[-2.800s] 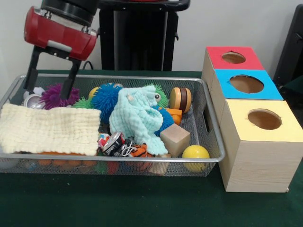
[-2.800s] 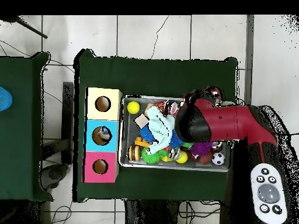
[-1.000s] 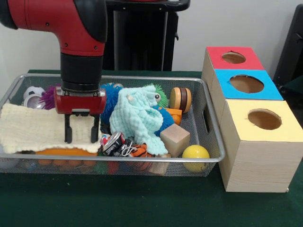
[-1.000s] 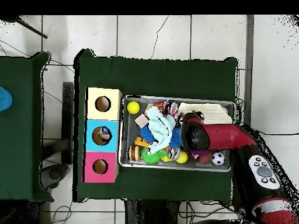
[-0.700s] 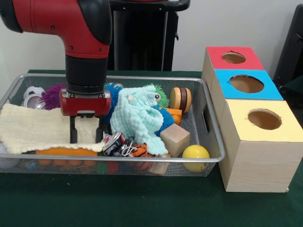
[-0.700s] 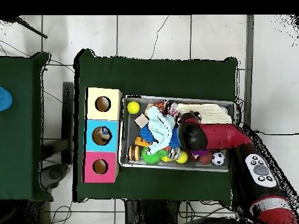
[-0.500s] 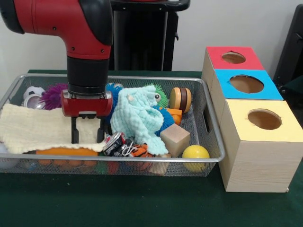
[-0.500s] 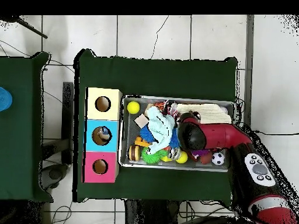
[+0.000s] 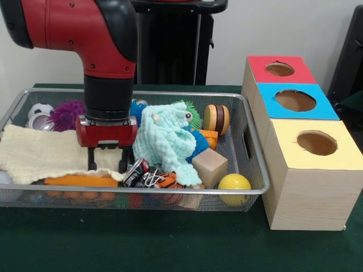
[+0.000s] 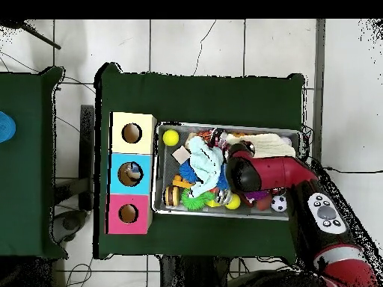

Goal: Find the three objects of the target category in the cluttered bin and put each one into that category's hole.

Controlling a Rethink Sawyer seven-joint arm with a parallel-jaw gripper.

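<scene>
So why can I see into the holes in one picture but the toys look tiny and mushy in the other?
Front view: close and evenly lit, the yellow box hole shows shadow inside. Overhead view: taken from high up, so the bin toys blur together and the arm hides some.

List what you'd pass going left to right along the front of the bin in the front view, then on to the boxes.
Cream cloth → gripper → crushed can → wooden block → yellow ball → yellow-topped box.
</scene>
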